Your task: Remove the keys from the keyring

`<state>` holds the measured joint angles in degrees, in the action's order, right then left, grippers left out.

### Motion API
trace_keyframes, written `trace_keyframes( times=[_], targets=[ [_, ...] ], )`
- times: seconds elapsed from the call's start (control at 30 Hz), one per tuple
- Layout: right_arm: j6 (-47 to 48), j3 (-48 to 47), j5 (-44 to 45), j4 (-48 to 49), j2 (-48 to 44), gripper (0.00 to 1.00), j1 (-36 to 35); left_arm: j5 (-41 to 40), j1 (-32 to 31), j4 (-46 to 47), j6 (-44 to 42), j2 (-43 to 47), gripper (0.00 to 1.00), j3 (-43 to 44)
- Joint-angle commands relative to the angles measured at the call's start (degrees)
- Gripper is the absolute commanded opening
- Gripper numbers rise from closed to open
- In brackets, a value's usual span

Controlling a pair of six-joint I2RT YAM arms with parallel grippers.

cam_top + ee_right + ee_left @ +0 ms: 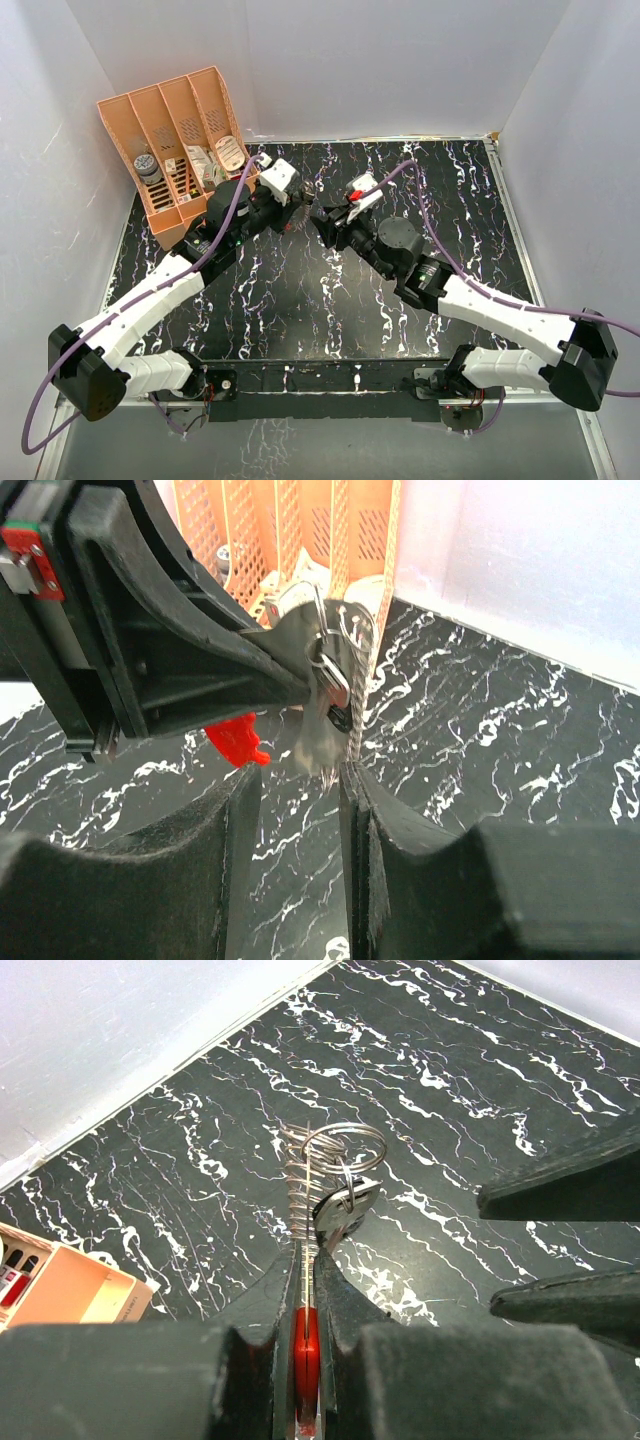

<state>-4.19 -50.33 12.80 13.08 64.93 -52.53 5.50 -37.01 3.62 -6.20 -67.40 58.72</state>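
My left gripper (305, 1260) is shut on the keyring's red oval tag (305, 1355), seen edge-on between its fingers. The thin metal ring (345, 1147) and a small dark-and-silver key (343, 1210) stick out past the fingertips, above the table. In the right wrist view the key (335, 705) and ring (335, 640) hang at the left gripper's fingers (200, 650), with a bit of red tag (235, 740) below. My right gripper (298, 790) is open, its fingertips just short of the key. In the top view the two grippers (297, 205) (322, 215) meet tip to tip.
A peach organiser (170, 140) with small items stands at the back left, close behind the left gripper; it also shows in the right wrist view (290, 540). The black marbled table (330, 300) is walled in white at the back and both sides.
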Motion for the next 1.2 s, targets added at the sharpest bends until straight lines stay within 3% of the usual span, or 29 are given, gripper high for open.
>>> trace_keyframes(
  times=[0.0, 0.9, 1.0, 1.1, 1.17],
  targets=[
    [3.19, -0.24, 0.07, 9.90, 1.03, 0.37, -0.38, 1.39, -0.73, 0.27, 0.97, 2.71, 0.00, 3.19],
    [3.42, 0.09, 1.34, 16.28, 3.68, 0.33, -0.36, 4.23, -2.62, -0.13, 0.57, 5.78, 0.00, 4.22],
    [2.60, -0.32, 0.05, 15.95, 4.04, 0.27, -0.33, 3.89, -2.72, 0.45, 0.54, 5.69, 0.00, 3.95],
    [1.94, -0.64, -0.47, 15.54, 4.55, 0.10, -0.38, 3.81, -2.86, 0.68, 0.40, 5.38, 0.00, 3.89],
    [1.66, -0.70, -0.66, 15.32, 4.72, 0.04, -0.38, 3.72, -2.95, 0.76, 0.36, 5.06, 0.00, 3.96]
  ],
)
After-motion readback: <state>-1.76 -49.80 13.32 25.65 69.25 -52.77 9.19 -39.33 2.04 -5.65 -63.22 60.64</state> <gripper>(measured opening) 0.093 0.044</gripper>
